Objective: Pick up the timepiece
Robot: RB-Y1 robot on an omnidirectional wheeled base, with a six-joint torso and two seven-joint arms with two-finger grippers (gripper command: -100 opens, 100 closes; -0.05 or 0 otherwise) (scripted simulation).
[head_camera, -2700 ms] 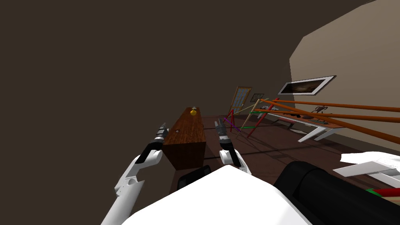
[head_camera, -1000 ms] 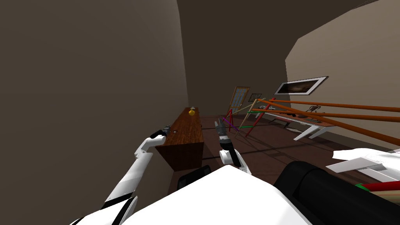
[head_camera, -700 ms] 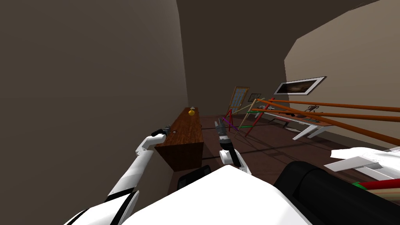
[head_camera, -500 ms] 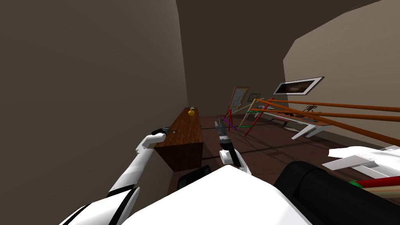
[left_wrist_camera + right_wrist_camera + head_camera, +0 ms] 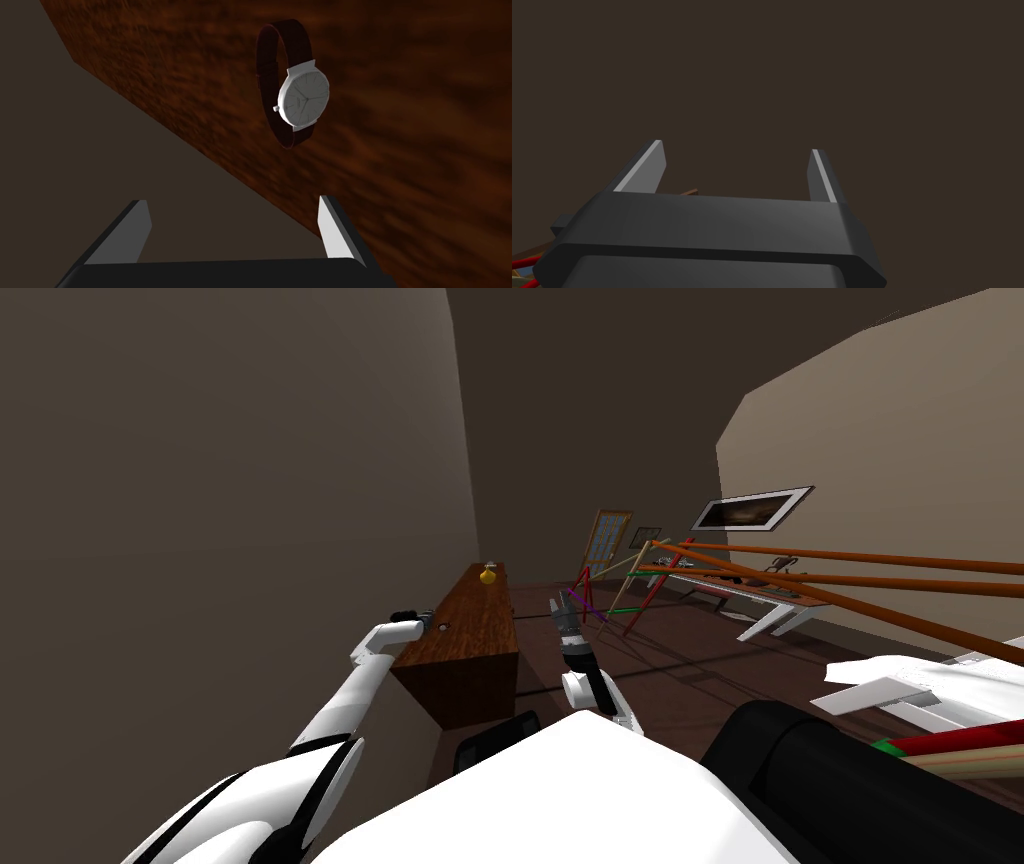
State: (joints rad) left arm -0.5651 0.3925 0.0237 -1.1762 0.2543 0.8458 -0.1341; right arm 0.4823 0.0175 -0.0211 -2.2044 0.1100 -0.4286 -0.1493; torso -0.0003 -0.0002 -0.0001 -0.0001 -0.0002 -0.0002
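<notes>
Brown-strapped watch lies on the bench ahead of the wide-spread, empty left pincer: an approach, I'd say, needing an advance to straddle it.

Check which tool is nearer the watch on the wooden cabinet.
Left. The left tool, open, points at the watch from the wall-side edge of the cabinet, just short of it. The right tool, also open, hangs off the cabinet's other side, farther away.
</notes>
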